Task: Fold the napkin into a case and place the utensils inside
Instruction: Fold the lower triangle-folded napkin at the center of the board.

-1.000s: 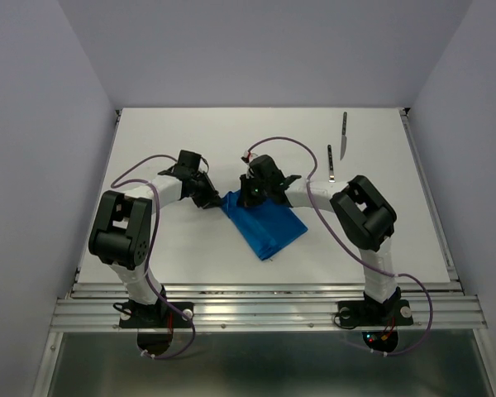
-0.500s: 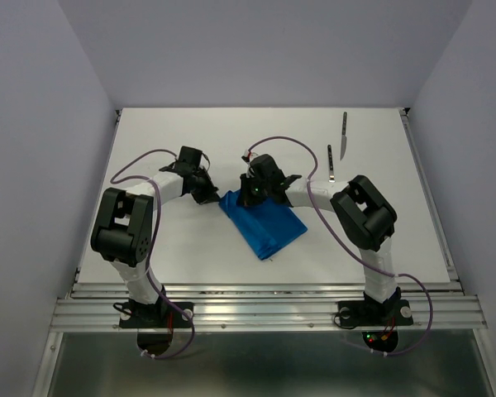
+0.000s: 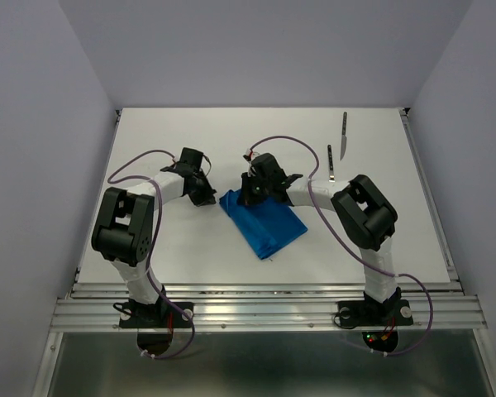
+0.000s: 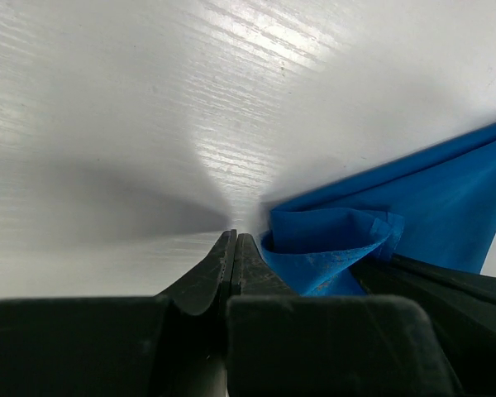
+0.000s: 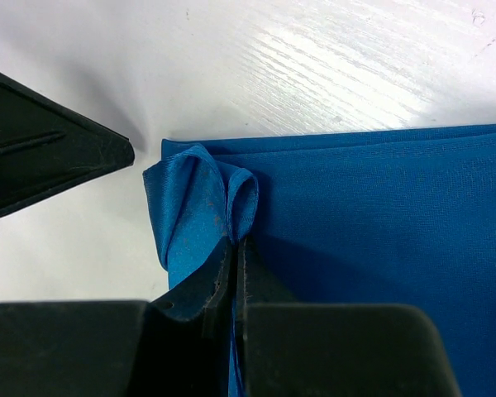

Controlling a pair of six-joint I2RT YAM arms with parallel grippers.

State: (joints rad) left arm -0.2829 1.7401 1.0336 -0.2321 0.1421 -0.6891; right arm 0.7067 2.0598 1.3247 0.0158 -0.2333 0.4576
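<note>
top: high, rear, facing down | wrists: close, low (all share the napkin (image 3: 264,227) corner)

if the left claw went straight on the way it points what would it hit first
Probably the bare table just past the shut tips of the left claw. The blue napkin has its bunched corner right of that line, so it may only brush it.

Left tool (image 4: 234,240) closed, right tool (image 5: 236,245) clamped

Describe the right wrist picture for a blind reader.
The right gripper, jaws shut, pinches a bunched corner of the blue napkin. The rest lies flat on the white table; the left gripper shows dark at left.
</note>
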